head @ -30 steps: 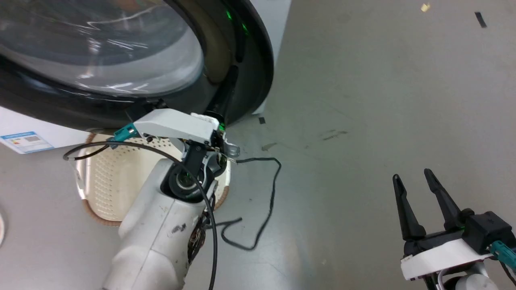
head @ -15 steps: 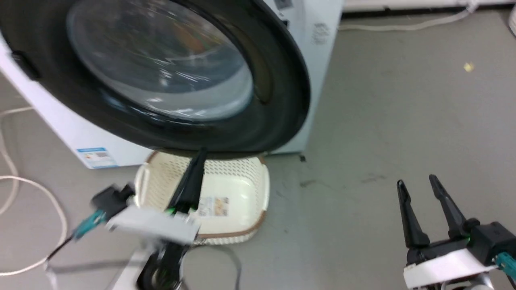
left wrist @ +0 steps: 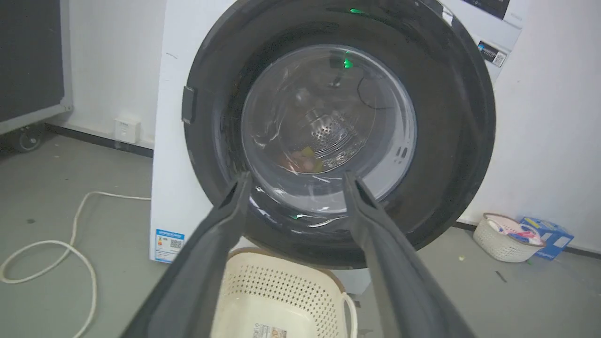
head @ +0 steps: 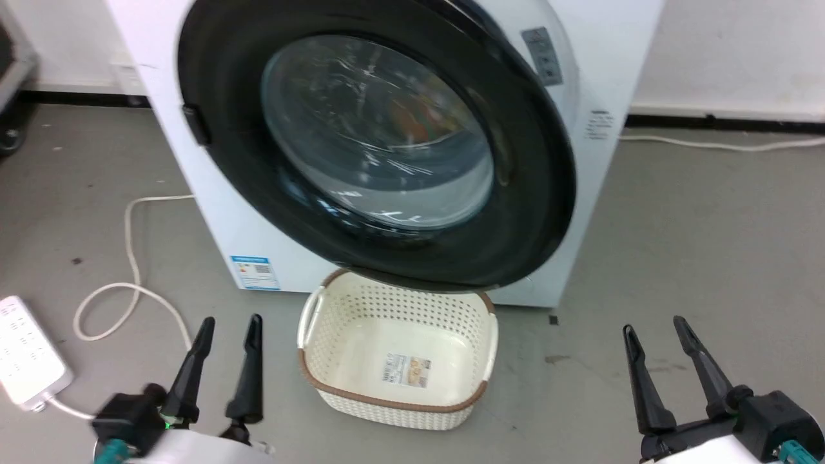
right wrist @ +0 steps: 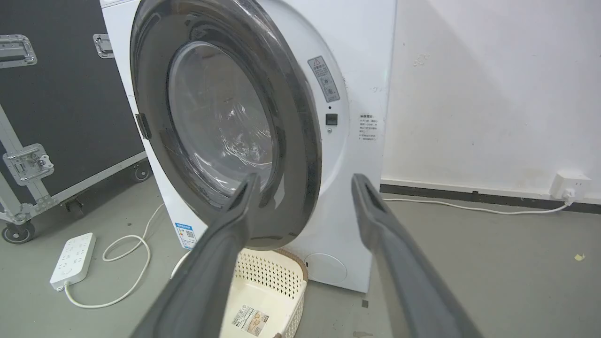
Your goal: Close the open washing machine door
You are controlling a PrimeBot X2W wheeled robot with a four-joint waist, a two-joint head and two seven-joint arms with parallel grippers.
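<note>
- Your left gripper (head: pixel 232 319) sits low at the left of the head view. Its fingers are spread wide and hold nothing, well apart from the door.
- Your right gripper (head: pixel 653 325) is at the lower right, jaws just as wide and empty, over the grey floor (head: pixel 696 258).
- The washing machine door (head: pixel 528 212) hangs in front of the white washing machine (head: pixel 213 212), hinged on its left edge.
- From your right wrist, the door's right rim stands off the white front, and the latch slot (right wrist: pixel 331 119) is exposed beside it. The door is ajar, not latched.
- Between your left fingers (left wrist: pixel 202 263), the glass bowl shows the steel drum holes and some colourful items (left wrist: pixel 300 162) behind it.
- A cream perforated basket (head: pixel 387 412) sits on the floor under the door's lower rim, close against the machine.
- A blue sticker (head: pixel 254 272) is low on the front. A white cable (head: pixel 129 258) loops to a power strip (head: pixel 26 361) at far left.
</note>
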